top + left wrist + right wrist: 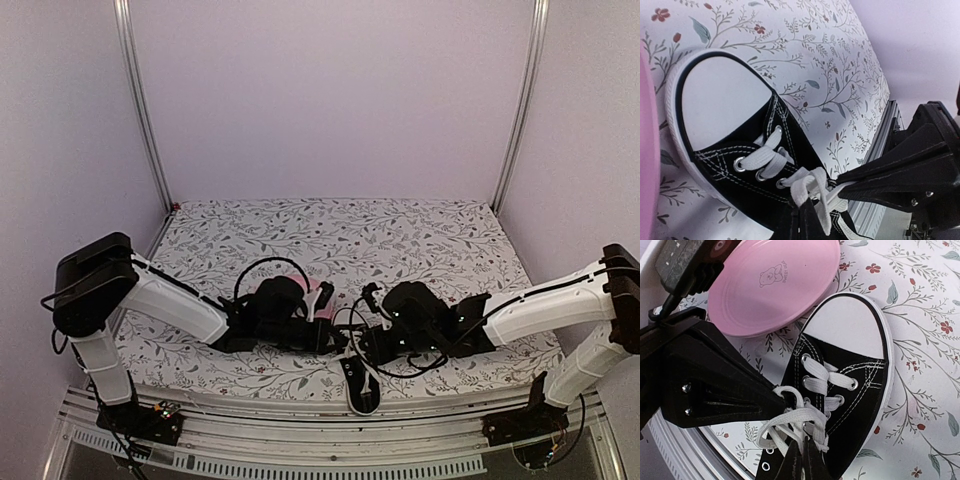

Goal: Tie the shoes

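Note:
A black canvas sneaker (855,390) with a white toe cap and white laces (810,415) lies by the table's front edge (360,392), toe pointing away from the arms. My left gripper (799,204) is shut on a loop of lace (812,185) over the tongue. From the opposite side, my right gripper (802,442) is shut on another strand of the same tangle of laces. Both grippers meet above the shoe's throat in the top view, the left gripper (335,338) and the right gripper (365,350) almost touching. The laces sit loosely crossed; the heel is clear of the fingers.
A pink plate (775,285) lies just beyond the shoe's toe, on the left arm's side. The floral tablecloth (400,240) runs to the back wall. The metal rail of the front edge (880,150) passes right beside the shoe. Black cables (255,268) loop above both wrists.

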### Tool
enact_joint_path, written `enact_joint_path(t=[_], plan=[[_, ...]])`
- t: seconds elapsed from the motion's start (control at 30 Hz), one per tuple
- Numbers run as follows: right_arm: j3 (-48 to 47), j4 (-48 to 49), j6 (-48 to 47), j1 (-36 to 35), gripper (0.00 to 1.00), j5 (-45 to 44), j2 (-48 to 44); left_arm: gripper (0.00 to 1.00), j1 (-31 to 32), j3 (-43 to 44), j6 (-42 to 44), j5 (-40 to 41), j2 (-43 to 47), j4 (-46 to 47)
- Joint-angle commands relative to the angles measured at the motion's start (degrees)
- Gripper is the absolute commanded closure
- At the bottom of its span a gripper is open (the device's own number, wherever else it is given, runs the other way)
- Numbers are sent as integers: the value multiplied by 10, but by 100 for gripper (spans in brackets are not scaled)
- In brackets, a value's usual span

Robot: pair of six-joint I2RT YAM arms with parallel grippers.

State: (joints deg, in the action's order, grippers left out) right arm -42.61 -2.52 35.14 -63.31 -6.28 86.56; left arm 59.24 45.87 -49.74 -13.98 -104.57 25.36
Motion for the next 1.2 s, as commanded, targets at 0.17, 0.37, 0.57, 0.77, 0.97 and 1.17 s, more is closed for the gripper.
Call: enact_joint_path(t=[0.17, 0.37, 0.57, 0.77, 0.97, 1.17], plan=[[18, 4, 9, 42, 97, 0, -39, 100, -8, -16, 6, 40, 12, -83], [38, 27, 17, 66, 97, 28, -41, 100, -8, -29, -1, 48, 15, -79], [64, 80, 3, 73, 97, 94, -50, 100, -8, -47, -1, 21, 22, -21], [70, 107, -25, 73, 97, 149, -35, 100, -8, -40, 0, -16, 4, 20], [61, 120, -25, 73, 98, 172, -1, 100, -8, -35, -9, -37, -14, 40], [61, 126, -20, 73, 98, 184, 22, 96, -9, -41, -8, -18, -1, 24]])
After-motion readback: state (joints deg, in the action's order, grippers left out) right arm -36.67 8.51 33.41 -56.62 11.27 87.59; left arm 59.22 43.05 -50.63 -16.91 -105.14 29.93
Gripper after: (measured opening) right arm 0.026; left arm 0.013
